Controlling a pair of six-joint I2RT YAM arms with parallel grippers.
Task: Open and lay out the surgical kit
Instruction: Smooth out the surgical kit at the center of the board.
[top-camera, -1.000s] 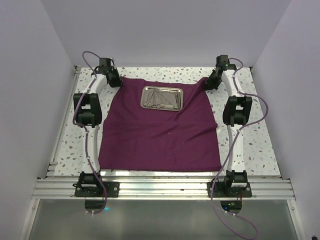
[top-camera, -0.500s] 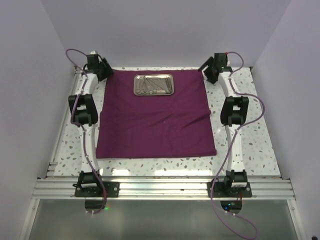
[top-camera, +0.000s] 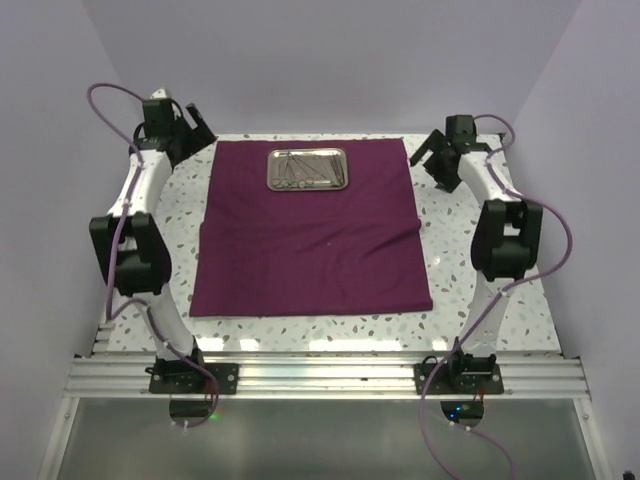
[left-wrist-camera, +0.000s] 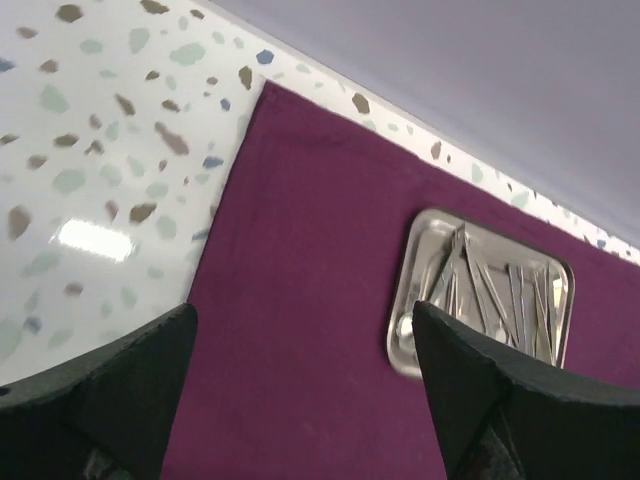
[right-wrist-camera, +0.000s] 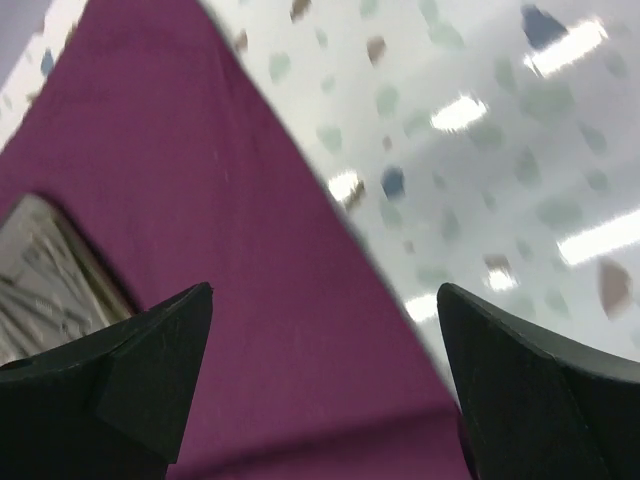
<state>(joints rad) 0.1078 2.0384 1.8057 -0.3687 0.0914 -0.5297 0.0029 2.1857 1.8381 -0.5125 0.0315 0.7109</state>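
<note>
The cloth wrap (top-camera: 310, 235) lay flat between the left gripper (top-camera: 188, 124) and right gripper (top-camera: 438, 160), which had just released its far corners and risen, jaws wide, empty. Between them sat the steel tray (top-camera: 340, 186), instruments (top-camera: 300, 172) still unlaid.

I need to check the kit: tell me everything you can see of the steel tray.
The tray is a small, shiny metal rectangle with rounded corners and a raised rim. It lies flat on the purple cloth, close to the cloth's far edge and about midway across. Thin silver instruments lie bunched inside it. Nothing else touches it.
</note>
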